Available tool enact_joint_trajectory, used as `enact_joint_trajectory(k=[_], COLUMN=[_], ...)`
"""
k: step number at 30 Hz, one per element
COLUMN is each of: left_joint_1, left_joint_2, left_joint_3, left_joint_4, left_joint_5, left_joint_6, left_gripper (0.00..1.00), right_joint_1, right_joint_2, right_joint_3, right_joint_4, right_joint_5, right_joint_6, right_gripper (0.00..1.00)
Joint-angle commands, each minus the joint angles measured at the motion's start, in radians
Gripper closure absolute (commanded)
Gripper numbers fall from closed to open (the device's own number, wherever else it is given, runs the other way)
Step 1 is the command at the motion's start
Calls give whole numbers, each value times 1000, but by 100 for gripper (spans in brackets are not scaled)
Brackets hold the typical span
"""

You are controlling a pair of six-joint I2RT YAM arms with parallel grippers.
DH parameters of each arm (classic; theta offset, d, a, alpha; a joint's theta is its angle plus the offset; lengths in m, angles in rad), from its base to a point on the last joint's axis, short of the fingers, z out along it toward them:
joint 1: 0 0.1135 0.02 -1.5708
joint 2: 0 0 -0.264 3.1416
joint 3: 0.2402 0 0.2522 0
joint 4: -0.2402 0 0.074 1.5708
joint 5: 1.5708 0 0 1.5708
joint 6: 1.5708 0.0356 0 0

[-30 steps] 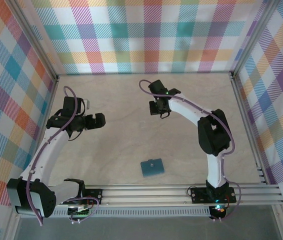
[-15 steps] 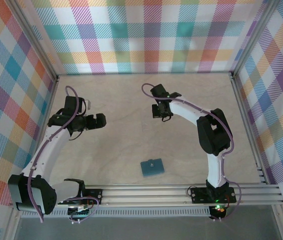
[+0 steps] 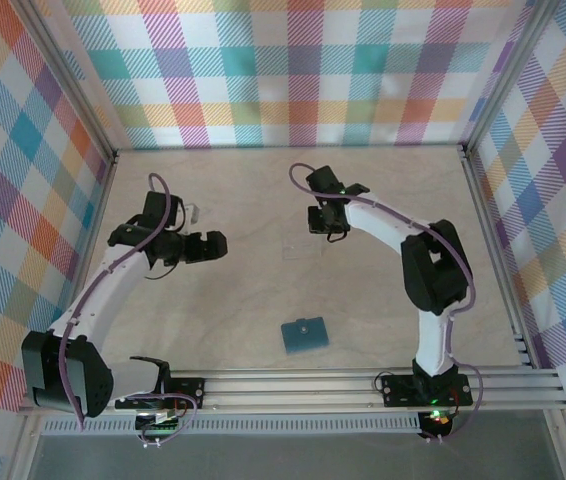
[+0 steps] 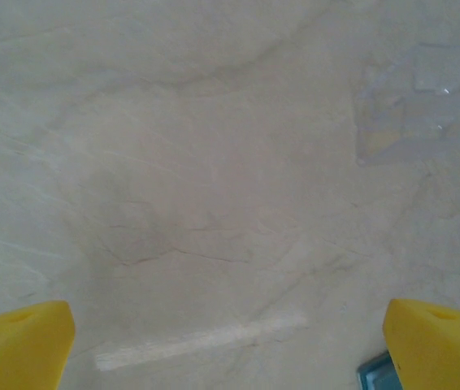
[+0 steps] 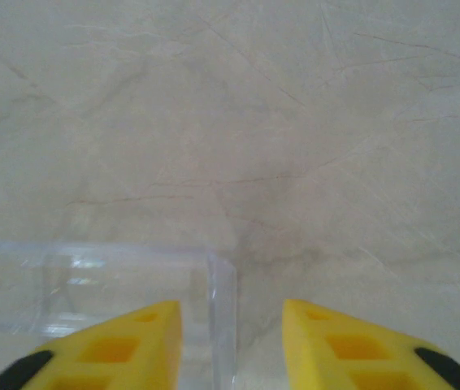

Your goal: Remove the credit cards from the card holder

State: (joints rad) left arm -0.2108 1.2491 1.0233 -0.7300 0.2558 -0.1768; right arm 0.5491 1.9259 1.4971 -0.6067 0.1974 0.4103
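Observation:
The card holder (image 3: 304, 334) is a small teal wallet lying folded shut near the table's front edge, its round snap facing up. One teal corner of the card holder (image 4: 374, 374) pokes in at the bottom right of the left wrist view. The credit cards are hidden. My left gripper (image 3: 213, 247) (image 4: 226, 333) hangs wide open over bare table, up and to the left of the wallet. My right gripper (image 3: 325, 222) (image 5: 230, 321) is open at mid-table, with the corner wall of a clear plastic box (image 5: 222, 309) standing between its fingers.
The clear plastic box (image 3: 303, 248) (image 4: 425, 106) sits at mid-table, hard to make out against the beige tabletop (image 3: 263, 180). A pale streak of reflected light lies under the left gripper. Checked walls enclose the table on three sides, and a metal rail (image 3: 363, 385) runs along the front.
My left arm has swung right and slightly nearer, toward the table's middle. My right gripper has drifted a little to the right and nearer. The wallet has not moved.

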Motion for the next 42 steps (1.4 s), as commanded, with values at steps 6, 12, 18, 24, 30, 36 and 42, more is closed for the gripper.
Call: enact_joint_trajectory(k=[6,12,18,24,30,36,42], left_joint_1=[-215,-293,-326,-326,-326,-326,-326], left_joint_2=[-21,-59,-53,-102,-123,-116,-101], left_joint_3=[-99,-234,-262,-262,-219,-199,-191], left_joint_4=[100,225,191,154,109,96,93], left_joint_5=[71,91,22,-54,-93,-86,-75], left_joint_6=[-132,-226,-242,-245,-223,-209,-192], left_gripper=[11,19,26,26,24,23,22], right_joint_1=[13,87,248,415,456,458,459], right_joint_2=[-313,-509,-620,-595,-521,-461,-413], right_joint_3=[-213,-411,-599,-617,-613,-639,-675], right_joint_4=[-67,-120,-46,-101,-58,53,96], right_joint_5=[-238,-360,-354,-264,-261,-253,-266], right_joint_6=[129,308,745,1229,1545,1702,1765], right_gripper=[54,48,35,18,15,10,10])
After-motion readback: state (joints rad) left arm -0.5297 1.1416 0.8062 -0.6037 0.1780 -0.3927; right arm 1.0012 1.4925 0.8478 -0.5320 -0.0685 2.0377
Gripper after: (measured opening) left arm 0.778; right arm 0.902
